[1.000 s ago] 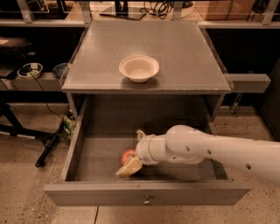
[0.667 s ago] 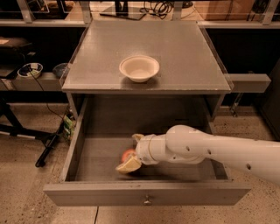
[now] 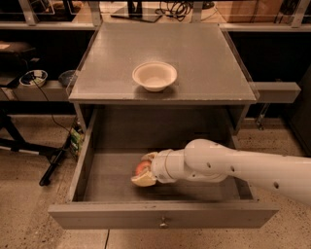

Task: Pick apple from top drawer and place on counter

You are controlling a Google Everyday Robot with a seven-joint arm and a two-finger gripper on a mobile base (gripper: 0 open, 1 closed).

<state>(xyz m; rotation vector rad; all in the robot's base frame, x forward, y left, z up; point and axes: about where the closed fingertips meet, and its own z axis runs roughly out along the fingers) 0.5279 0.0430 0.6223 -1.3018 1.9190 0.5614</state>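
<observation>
Grey wood nearest me: the flat front panel of the wide, shallow grey wooden top drawer (image 3: pixel 97 216), with a small round metal knob (image 3: pixel 163 223) at its middle. The drawer stands open, its floor in plain view.

A smooth white robot arm (image 3: pixel 243 168) comes in from the right and lies low over the drawer floor. Its cream two-finger gripper (image 3: pixel 144 169) sits left of centre in the drawer, nearer the front panel than the back.

The jaws are clamped on the small round red apple (image 3: pixel 141 168), one finger behind it and one in front, both touching it as far as I can see. Only a patch of red shows between them. The apple is inside the drawer. Can't tell if it rests on the floor or hangs just off it.

Above and behind is the flat square matte grey counter (image 3: pixel 204 53). A round white bowl (image 3: pixel 154 76) stands on it near the front edge, slightly left of centre and well apart from the apple.

Furthest back is light-wood shelving (image 3: pixel 58 22) with black cables (image 3: pixel 175 8) on it.
</observation>
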